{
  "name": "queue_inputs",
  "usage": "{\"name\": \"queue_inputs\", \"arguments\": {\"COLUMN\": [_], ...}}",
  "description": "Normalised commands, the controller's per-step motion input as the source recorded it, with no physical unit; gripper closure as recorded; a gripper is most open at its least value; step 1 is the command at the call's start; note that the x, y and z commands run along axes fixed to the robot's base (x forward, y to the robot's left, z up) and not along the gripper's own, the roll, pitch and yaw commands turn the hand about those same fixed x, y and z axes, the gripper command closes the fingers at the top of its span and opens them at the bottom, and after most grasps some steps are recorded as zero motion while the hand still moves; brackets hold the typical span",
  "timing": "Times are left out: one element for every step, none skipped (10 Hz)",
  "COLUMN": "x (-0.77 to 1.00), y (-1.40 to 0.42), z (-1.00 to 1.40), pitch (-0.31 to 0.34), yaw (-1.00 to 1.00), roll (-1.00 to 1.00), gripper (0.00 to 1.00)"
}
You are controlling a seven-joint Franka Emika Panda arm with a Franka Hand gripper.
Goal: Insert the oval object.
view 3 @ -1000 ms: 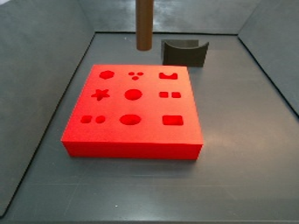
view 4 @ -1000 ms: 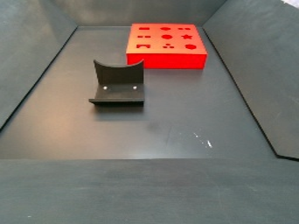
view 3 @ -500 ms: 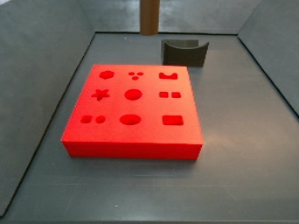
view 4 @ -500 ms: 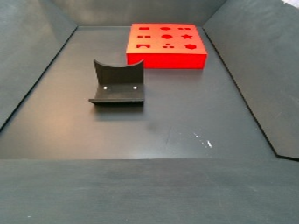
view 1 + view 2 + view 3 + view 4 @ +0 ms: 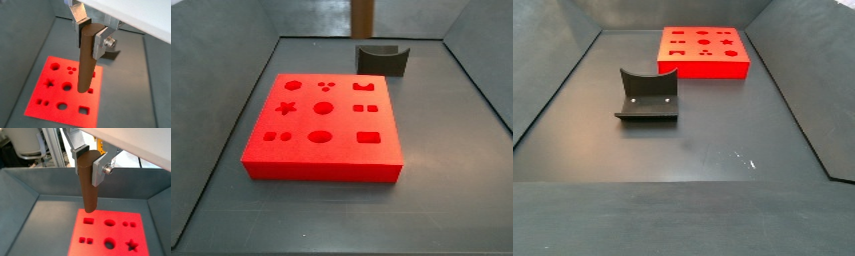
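Observation:
My gripper (image 5: 89,37) is shut on the top of the oval object (image 5: 85,65), a long dark brown rod that hangs straight down between the silver fingers (image 5: 100,42). Both wrist views show this grip; the gripper (image 5: 85,165) holds the rod (image 5: 87,188) high above the red block (image 5: 50,95). In a side view only the rod's lower end (image 5: 364,14) shows at the top edge, behind the far end of the red block (image 5: 372,158); the gripper itself is out of that view. An oval hole (image 5: 319,135) lies in the block's top face among several other shaped holes.
The fixture (image 5: 382,60), a dark grey bracket with a curved notch, stands on the floor just beyond the block, near the rod's end. It also shows in a side view (image 5: 647,95), in front of the red block (image 5: 704,66). Grey walls (image 5: 225,70) enclose the floor.
In the side view the rod's lower end has risen and moved to the right, from above the floor left of the fixture to the top edge above it.

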Motion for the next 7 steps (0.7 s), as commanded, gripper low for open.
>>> {"name": "queue_inputs", "arguments": {"x": [0.23, 0.02, -0.07, -0.14, -0.17, -0.19, -0.19], "y": [-0.09, -0.02, 0.0, 0.0, 0.0, -0.03, -0.03], "z": [0.0, 0.0, 0.0, 0.0, 0.0, 0.0, 0.0], "pitch": [-0.321, -0.217, -0.023, 0.0, 0.024, 0.063, 0.083], "yaw": [-0.69, -0.77, -0.74, -0.75, -0.77, -0.81, -0.83], "roll": [0.5, 0.45, 0.47, 0.45, 0.43, 0.4, 0.36], "gripper": [1.0, 1.0, 1.0, 1.0, 1.0, 1.0, 1.0]}}
